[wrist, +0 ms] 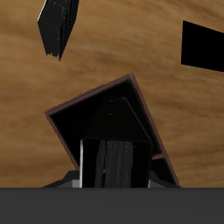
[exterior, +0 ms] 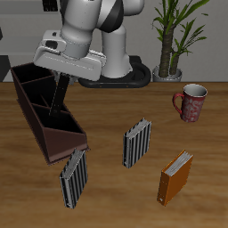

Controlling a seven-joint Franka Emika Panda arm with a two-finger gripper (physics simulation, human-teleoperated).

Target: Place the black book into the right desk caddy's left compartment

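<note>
Overhead, the right desk caddy (exterior: 44, 111) lies along the table (exterior: 116, 191) edge, and the pincer (exterior: 59, 101) hangs over its compartments, closed on the black book (exterior: 59, 100). Onward stand two striped books (exterior: 73, 178), then an orange book (exterior: 175, 177) and a mug (exterior: 191, 101).

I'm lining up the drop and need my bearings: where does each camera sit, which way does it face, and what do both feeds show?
Exterior view: in front of and above the table, facing the robot's base; shows the arm bent over the right desk caddy, with striped books, an orange book and a mug on the table.
Wrist view: on the gripper, looking down past the black book into the caddy's end compartment; only dark gripper parts show.
Shared: the right desk caddy and the wooden table.
</note>
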